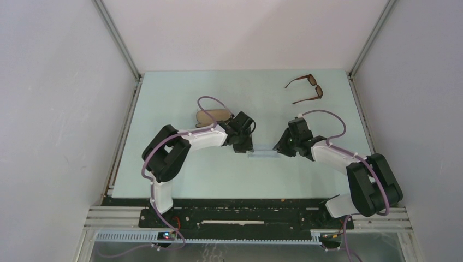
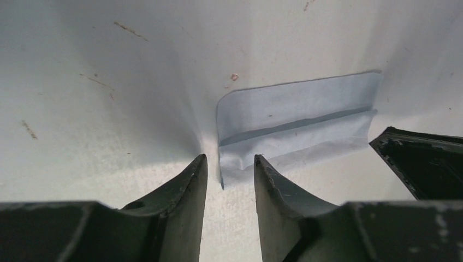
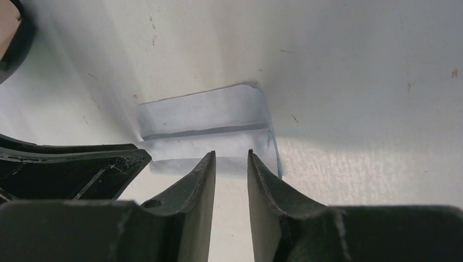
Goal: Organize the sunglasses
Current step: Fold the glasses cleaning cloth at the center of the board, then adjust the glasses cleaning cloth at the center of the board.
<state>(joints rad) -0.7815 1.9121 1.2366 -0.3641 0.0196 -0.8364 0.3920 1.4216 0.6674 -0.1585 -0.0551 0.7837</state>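
Scanning from biggest to smallest: one pale green table [image 1: 229, 180], two arms, one case, one pair of sunglasses, one cloth

Left gripper [image 2: 229, 161] and right gripper [image 3: 231, 155] meet at table centre, each at one end of a small pale blue folded cloth [image 1: 265, 154]. Both pincers stand only a narrow gap apart. The cloth edge reaches the fingertips on each side, but bare table shows through both gaps, so neither looks clamped on anything

One oblong black case [image 1: 210, 116], tan inside, lies just behind the left arm and is partly hidden by it

Sunglasses [image 1: 308, 89] sit at the far right corner of the table, well apart from both grippers and from the case, with the temples spread open

Judgement on handling: light, stiff frame, with thin temples likely weak at the hinges and slick lenses that scratch easily. Best hold is probably across the frame front or bridge, keeping off the lenses and temple tips
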